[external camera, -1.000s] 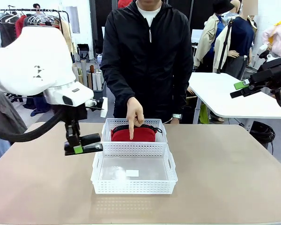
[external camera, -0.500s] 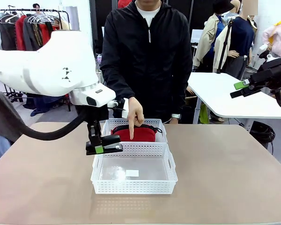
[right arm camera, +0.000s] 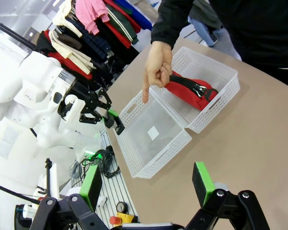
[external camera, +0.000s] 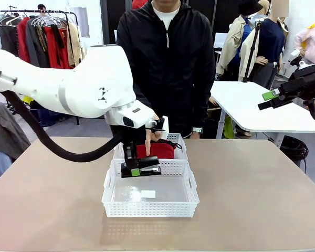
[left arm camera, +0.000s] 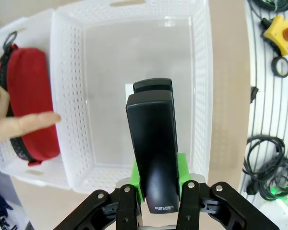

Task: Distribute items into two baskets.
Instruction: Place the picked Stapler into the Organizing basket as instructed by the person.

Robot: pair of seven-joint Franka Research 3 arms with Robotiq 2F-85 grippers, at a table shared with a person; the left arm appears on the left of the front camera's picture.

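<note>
My left gripper [external camera: 142,171] is shut on the black stapler [external camera: 148,169] and holds it level over the far edge of the near basket [external camera: 147,209]. In the left wrist view the stapler [left arm camera: 151,153] sticks out between the green pads [left arm camera: 183,168] above that basket's clear bottom [left arm camera: 110,72]. A red pouch [external camera: 161,150] lies in the far basket [external camera: 177,139]. The person's hand [external camera: 148,143] points a finger [left arm camera: 26,125] over the pouch at the near basket. My right gripper [external camera: 266,100] hangs open, high at the right, with nothing between its fingers [right arm camera: 92,186].
The person stands right behind the baskets at the far edge. A white table [external camera: 252,113] stands at the back right and a clothes rack [external camera: 42,31] at the back left. Cables and a yellow stop button [left arm camera: 278,33] lie beside the table on my side.
My left arm has carried the stapler to the right, from left of the baskets to above the near one. The pointing hand and my right arm have stayed put.
</note>
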